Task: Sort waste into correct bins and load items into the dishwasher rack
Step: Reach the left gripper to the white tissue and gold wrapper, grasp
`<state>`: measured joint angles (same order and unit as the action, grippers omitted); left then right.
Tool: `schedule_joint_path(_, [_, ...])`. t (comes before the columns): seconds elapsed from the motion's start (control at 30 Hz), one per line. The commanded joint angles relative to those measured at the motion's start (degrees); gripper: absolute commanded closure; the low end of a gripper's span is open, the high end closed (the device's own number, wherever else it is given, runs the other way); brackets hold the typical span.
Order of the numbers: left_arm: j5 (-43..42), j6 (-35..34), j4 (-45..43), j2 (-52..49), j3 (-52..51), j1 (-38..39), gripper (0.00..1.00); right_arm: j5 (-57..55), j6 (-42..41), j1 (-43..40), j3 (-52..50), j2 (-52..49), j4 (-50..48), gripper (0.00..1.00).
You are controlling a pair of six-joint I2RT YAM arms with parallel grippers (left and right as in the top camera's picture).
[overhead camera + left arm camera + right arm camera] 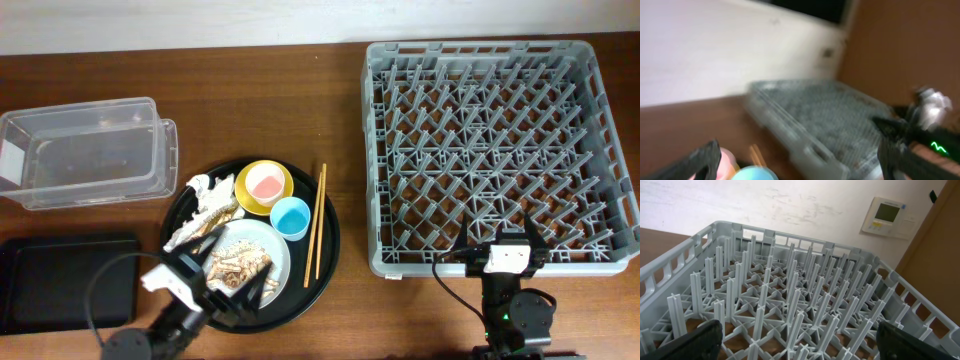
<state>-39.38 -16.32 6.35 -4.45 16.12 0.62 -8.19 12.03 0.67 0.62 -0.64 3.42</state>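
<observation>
The grey dishwasher rack fills the right side, with nothing in it. On a round black tray lie the grey-white plate with beige food scraps, a yellow bowl holding the pink cup, the light blue cup, two chopsticks and crumpled white tissue. My left gripper hangs open over the plate's near edge, holding nothing. My right gripper stands open at the rack's near wall, over the pegs. The blurred left wrist view shows the pink cup, blue cup and rack.
A clear rectangular box stands at the back left, and a flat black rectangular tray lies at the front left next to my left arm. The round black tray sits between these bins and the rack.
</observation>
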Motion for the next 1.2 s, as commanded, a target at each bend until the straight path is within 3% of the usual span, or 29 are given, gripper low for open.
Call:
schedule_joint_path(0.0, [30.56,14.4,24.48,-13.66,22.01,-0.04,0.01,-1.31,-0.09,-0.42,-0.31,0.13,0.28,0.02])
schedule_joint_path(0.07, [36.87,15.1,34.77,-22.23,31.23,-0.04,0.01,-1.31,-0.09,-0.42,-0.31,0.13,0.28,0.02])
schedule_joint_path(0.17, [33.73,15.06,45.22,-35.95,44.85,-0.04,0.01,-1.31,-0.09,-0.42,-0.31,0.13,0.28,0.02])
schedule_joint_path(0.27, [22.49,15.06,44.96,-44.44,48.06,-0.02,0.01,-1.31,-0.09,-0.42,-0.31,0.13,0.28,0.02])
schedule_joint_path(0.37, [23.85,15.08,42.36,-49.62,48.06,-0.02,0.02,-1.31,-0.09,-0.42,-0.31,0.13,0.28,0.02])
schedule_joint_path(0.4, [27.19,15.06,42.86,-51.43,48.06,-0.02,0.1,-1.31,-0.09,-0.42,-0.31,0.13,0.28,0.01])
schedule_joint_path(0.47, [34.58,14.99,45.53,-57.33,48.06,-0.02,0.11,-1.31,-0.09,-0.42,-0.31,0.13,0.28,0.02])
schedule_joint_path(0.5, [37.0,13.94,46.47,-60.94,48.04,-0.04,0.16,-1.31,-0.09,-0.42,-0.31,0.13,0.28,0.02])
schedule_joint_path(0.53, [39.26,12.94,46.84,-64.46,48.04,-0.04,0.37,-1.31,-0.09,-0.42,-0.31,0.13,0.28,0.02])
schedule_joint_path(0.57, [41.03,10.71,46.93,-67.3,48.06,-0.04,0.46,-1.31,-0.09,-0.42,-0.31,0.13,0.28,0.02])
schedule_joint_path(0.87, [37.92,9.55,47.39,-87.34,48.0,0.02,0.45,-1.31,-0.09,-0.42,-0.31,0.13,0.28,0.02])
schedule_joint_path(1.17, [39.63,9.57,42.51,-93.48,47.67,-0.24,0.46,-1.31,-0.09,-0.42,-0.31,0.13,0.28,0.02])
